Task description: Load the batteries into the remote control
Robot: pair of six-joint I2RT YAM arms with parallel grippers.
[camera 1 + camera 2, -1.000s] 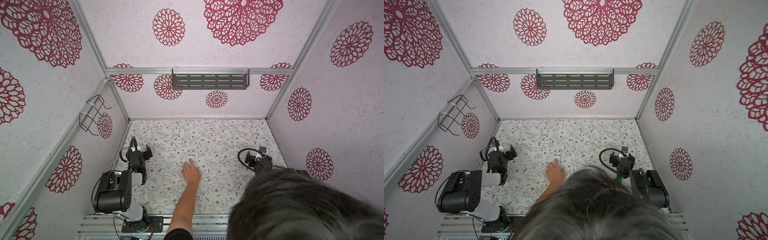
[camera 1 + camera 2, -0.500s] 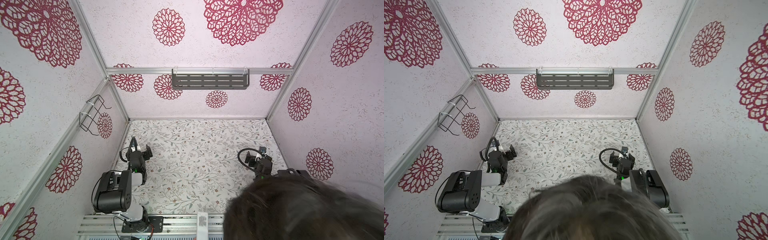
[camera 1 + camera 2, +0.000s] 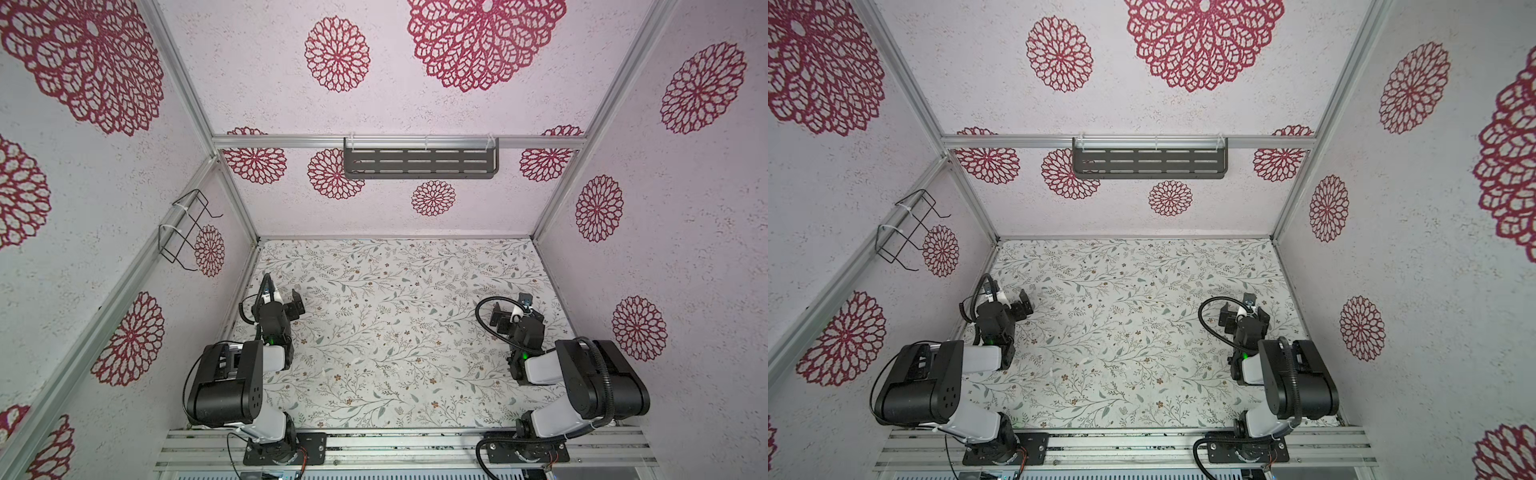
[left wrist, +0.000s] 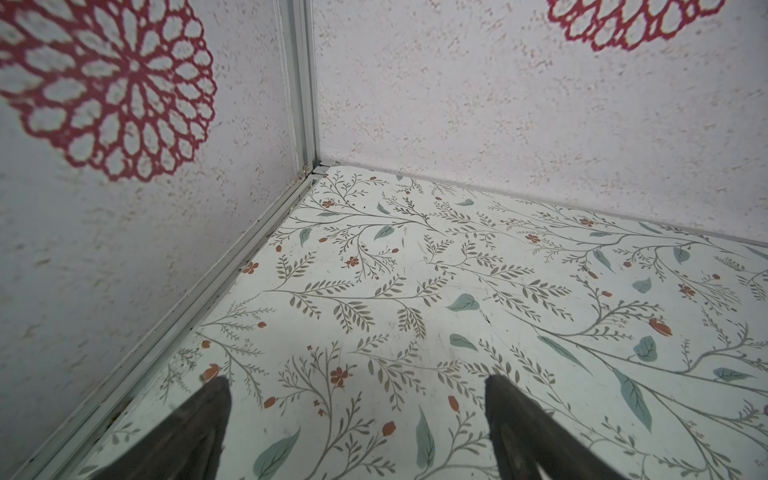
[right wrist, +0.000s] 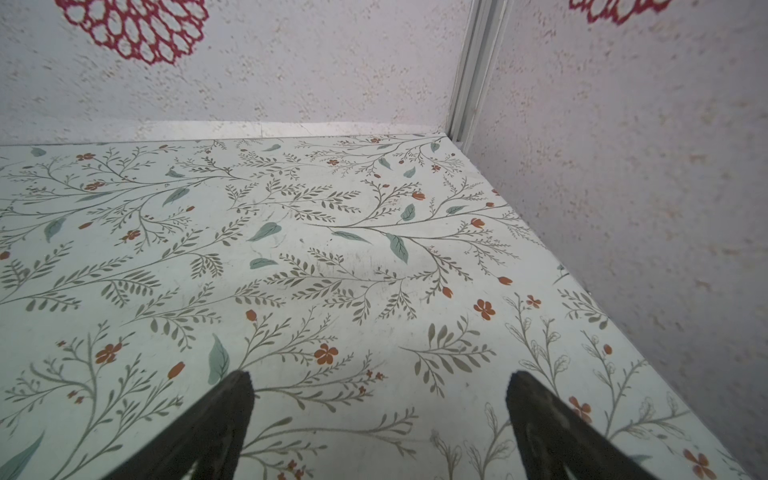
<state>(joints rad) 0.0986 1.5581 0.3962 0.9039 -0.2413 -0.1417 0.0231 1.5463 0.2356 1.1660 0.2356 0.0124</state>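
**A:** Where does the remote control lie, and which way does its long axis run?

**B:** I can't tell. It shows in none of the views, and neither do the batteries.

**A:** What can you see on the bench (image 3: 395,332)?

**B:** In both top views there are a few pale specks (image 3: 356,360) toward the front edge, near the middle. They're too small to name.

**A:** And the grippers?

**B:** The left gripper (image 4: 357,384) sits by the bench's left edge. Its fingers are spread wide with only the floral surface between them, and it faces the back left corner. The right gripper (image 5: 379,378) sits by the right edge, also spread wide and holding nothing, and it faces the back right corner.

**A:** Any containers?

**B:** A grey slotted shelf (image 3: 419,163) hangs from the back wall's rail, but its inside is hidden at this angle. A black wire basket (image 3: 185,232) is tied to the left wall, and only wallpaper shows through its wires.

**A:** Is anything cut off?

**B:** Each wrist view shows only the dark tips of its gripper's fingers.
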